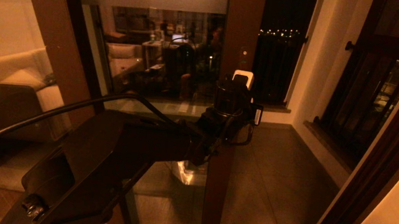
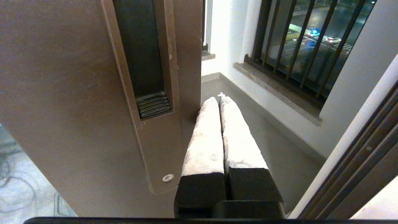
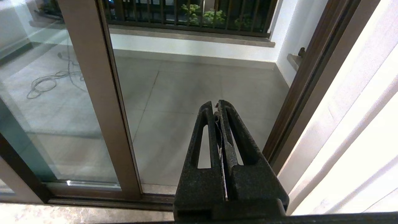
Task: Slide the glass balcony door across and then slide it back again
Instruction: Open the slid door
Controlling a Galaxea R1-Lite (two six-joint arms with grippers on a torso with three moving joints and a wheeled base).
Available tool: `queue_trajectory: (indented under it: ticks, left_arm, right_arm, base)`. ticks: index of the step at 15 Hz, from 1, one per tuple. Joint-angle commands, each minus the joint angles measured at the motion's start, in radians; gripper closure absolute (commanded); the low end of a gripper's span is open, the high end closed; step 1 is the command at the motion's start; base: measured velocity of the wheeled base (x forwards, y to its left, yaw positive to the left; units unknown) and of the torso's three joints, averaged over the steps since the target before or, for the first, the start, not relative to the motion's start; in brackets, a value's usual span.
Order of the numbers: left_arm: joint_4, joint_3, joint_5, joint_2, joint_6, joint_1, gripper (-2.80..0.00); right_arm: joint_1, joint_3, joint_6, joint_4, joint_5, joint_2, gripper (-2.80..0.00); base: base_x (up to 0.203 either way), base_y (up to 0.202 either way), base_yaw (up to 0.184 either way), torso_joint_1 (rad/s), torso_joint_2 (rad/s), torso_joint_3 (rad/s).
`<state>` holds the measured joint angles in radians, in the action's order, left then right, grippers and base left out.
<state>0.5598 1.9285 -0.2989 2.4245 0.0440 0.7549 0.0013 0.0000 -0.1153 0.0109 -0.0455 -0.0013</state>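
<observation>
The glass balcony door (image 1: pixel 241 29) stands part-way across, with its brown stile in the middle of the head view and a frosted band along the top. My left gripper (image 1: pixel 242 80) reaches from the lower left to that stile at about handle height. In the left wrist view the left gripper (image 2: pixel 219 98) is shut and empty. Its white-wrapped fingers (image 2: pixel 205 140) lie against the stile's free edge, just beside the recessed lock plate (image 2: pixel 143 62). My right gripper (image 3: pixel 216 104) hangs low before the opening, shut on nothing, with the door's stile (image 3: pixel 93 93) to one side.
Beyond the stile the tiled balcony floor (image 1: pixel 273 176) lies open up to the dark fixed jamb (image 1: pixel 379 160). A barred window (image 1: pixel 367 97) fills the right wall. A brown-framed panel showing a sofa (image 1: pixel 8 66) stands at the left. A loose cable (image 3: pixel 46 84) lies on the balcony floor.
</observation>
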Motion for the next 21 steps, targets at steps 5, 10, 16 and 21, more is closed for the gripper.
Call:
queue_trajectory:
  ticks: [5,10,16,21]
  left_arm:
    - [0.005,-0.010,-0.023,-0.019,0.000,-0.021,0.00]
    - [0.000,-0.013,-0.025,-0.036,0.000,-0.031,0.00]
    - [0.006,-0.086,-0.025,-0.090,0.001,-0.041,0.00]
    - [0.008,-0.136,-0.021,-0.140,-0.002,-0.018,0.00]
  right_arm:
    - [0.000,0.000,-0.001,0.000,0.000,0.001,0.00]
    - [0.000,0.000,-0.001,0.000,0.000,0.001,0.00]
    - [0.000,0.000,-0.001,0.000,0.000,0.001,0.00]
    - [0.000,0.000,-0.001,0.000,0.000,0.001,0.00]
  base:
    - [0.000,0.000,0.000,0.000,0.00,0.000]
    - [0.000,0.000,0.000,0.000,0.00,0.000]
    - [0.000,0.000,0.000,0.000,0.00,0.000]
    - [0.000,0.000,0.000,0.000,0.00,0.000]
